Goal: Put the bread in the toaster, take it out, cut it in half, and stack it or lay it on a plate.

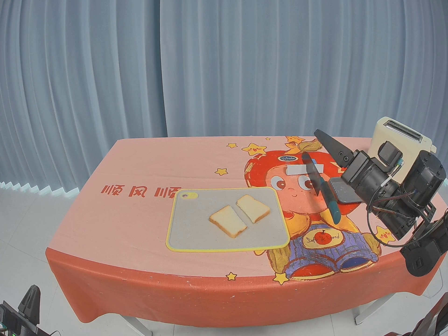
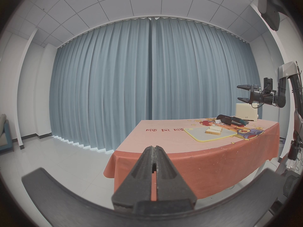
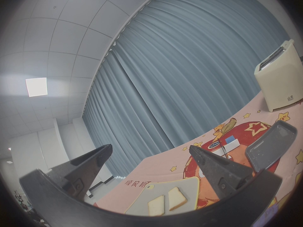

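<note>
Red characters (image 1: 140,192) — on tablecloth (image 1: 154,157).

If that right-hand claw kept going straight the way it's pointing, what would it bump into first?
Probably the pleated blue-grey curtain: the right gripper, jaws open, points roughly level, high above the pink-clothed table, though depth is unclear.

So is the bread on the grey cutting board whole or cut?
Cut: two pale bread halves lie apart on the yellow-rimmed grey board.

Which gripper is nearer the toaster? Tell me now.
Right. The right gripper hovers open over the table, close by the toaster; the left gripper is shut, low, off the table's opposite end.
</note>
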`<state>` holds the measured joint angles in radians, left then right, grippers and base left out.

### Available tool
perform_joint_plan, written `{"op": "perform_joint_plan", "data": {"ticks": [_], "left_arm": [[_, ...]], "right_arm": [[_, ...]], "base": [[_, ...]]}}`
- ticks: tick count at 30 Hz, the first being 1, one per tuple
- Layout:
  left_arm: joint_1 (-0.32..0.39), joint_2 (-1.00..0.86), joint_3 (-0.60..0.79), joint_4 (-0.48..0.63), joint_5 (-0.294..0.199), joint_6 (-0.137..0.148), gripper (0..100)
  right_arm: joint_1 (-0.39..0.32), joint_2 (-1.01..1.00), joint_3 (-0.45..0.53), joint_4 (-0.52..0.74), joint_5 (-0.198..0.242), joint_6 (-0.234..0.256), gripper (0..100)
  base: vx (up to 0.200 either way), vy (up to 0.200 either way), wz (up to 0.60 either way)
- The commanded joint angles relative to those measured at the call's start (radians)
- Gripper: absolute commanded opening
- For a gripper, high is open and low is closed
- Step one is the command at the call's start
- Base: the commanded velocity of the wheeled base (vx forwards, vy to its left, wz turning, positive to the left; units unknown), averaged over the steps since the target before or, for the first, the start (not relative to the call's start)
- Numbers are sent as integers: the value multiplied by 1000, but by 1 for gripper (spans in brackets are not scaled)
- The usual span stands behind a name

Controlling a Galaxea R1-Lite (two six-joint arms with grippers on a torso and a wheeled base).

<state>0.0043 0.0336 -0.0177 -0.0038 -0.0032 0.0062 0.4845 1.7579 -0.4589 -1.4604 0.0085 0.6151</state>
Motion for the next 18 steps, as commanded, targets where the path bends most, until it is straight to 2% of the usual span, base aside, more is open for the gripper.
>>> {"op": "perform_joint_plan", "data": {"ticks": [1,4,10,15,18], "left_arm": [[0,0,18,-1,0,0,0],[0,2,18,-1,0,0,0],[0,2,18,-1,2,0,0],[0,0,18,-1,0,0,0],[0,2,18,-1,0,0,0]], "right_arm": [[28,-8,-1,2,1,-14,100],[42,-15,3,5,1,-38,100],[65,-18,43,5,1,-41,100],[66,-14,25,8,2,-61,100],[77,-14,-3,55,2,-69,100]], "base": [[0,0,0],[0,0,0],[0,0,0],[0,0,0],[0,0,0]]}}
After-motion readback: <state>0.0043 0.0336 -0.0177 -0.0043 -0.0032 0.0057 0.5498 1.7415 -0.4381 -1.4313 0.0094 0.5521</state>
